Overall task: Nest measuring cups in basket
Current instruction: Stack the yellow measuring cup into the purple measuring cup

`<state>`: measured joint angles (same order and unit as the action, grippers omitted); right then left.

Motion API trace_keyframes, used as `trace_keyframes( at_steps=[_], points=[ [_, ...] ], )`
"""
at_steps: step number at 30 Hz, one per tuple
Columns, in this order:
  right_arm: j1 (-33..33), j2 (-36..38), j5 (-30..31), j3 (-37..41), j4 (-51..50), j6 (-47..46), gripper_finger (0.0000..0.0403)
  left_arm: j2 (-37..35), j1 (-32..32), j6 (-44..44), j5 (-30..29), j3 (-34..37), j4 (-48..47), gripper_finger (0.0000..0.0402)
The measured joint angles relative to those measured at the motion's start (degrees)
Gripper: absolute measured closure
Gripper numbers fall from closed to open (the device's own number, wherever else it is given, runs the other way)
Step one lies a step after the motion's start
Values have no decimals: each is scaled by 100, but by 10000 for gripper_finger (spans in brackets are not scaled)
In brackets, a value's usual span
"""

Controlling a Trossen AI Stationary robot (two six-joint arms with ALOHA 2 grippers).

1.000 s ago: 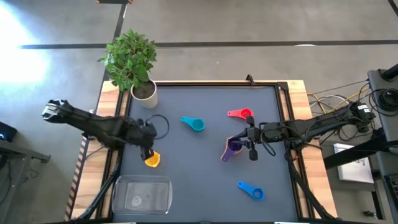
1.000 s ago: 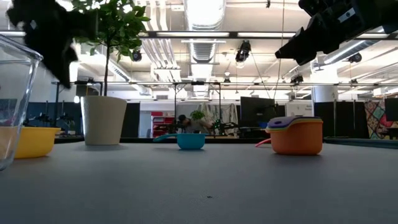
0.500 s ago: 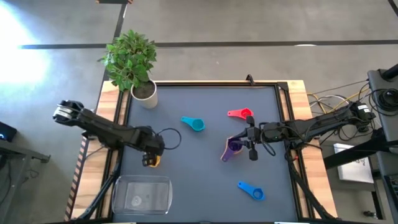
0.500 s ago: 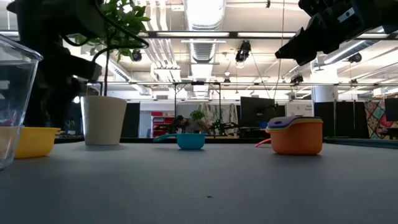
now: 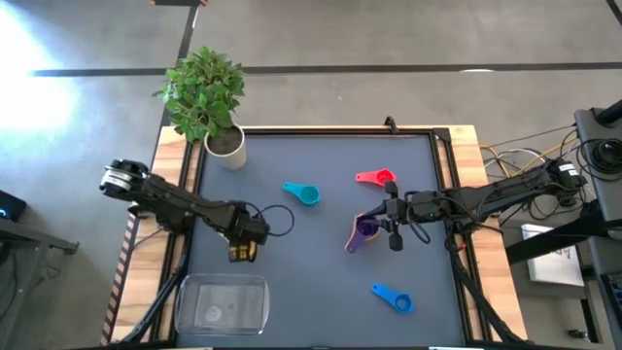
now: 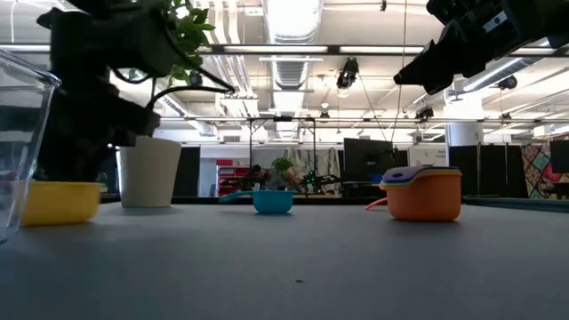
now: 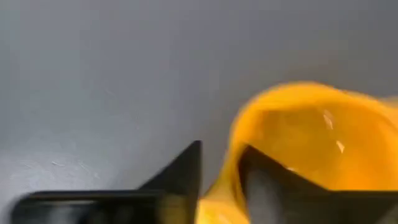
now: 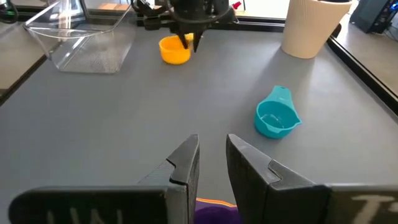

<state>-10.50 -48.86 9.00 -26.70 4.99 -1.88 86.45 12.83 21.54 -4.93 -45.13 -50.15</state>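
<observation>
I work in a big open lab or workshop hall: past my grey tabletop (image 6: 293,267) I see exposed ceiling ducts (image 6: 289,67), strip lights (image 6: 289,13), dark monitors (image 6: 369,160) on far benches, and a bare concrete floor (image 5: 389,39).

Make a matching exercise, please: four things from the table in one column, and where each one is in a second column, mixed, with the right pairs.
Things:
1. yellow cup
2. teal cup
3. blue cup
4. plant pot

Places:
A. lying alone near the table's middle
B. at the back left corner of the table
C. one finger of the left hand is inside it, one outside its wall
D. alone at the front right of the table

Pairs: 1-C, 2-A, 3-D, 4-B
</observation>
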Motion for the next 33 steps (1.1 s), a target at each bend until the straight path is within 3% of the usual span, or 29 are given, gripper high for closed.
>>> trace_keyframes(
  at_steps=[2,8,17,22,33],
  points=[
    [2,2,2,0,0,-5,335,-2,-145,149,35,-151,-19,384],
    [2,11,2,0,-5,-8,335,-37,-729,746,-384,-867,-29,396],
    [0,293,128,-206,-514,-323,335,267,-1443,1546,-179,-2458,466,399],
    [2,480,502,-271,-1101,-522,335,887,-1551,1516,196,-3437,626,400],
    [-13,866,664,-568,-2520,-1019,335,2862,-1610,1049,1455,-5704,290,401]
  ],
)
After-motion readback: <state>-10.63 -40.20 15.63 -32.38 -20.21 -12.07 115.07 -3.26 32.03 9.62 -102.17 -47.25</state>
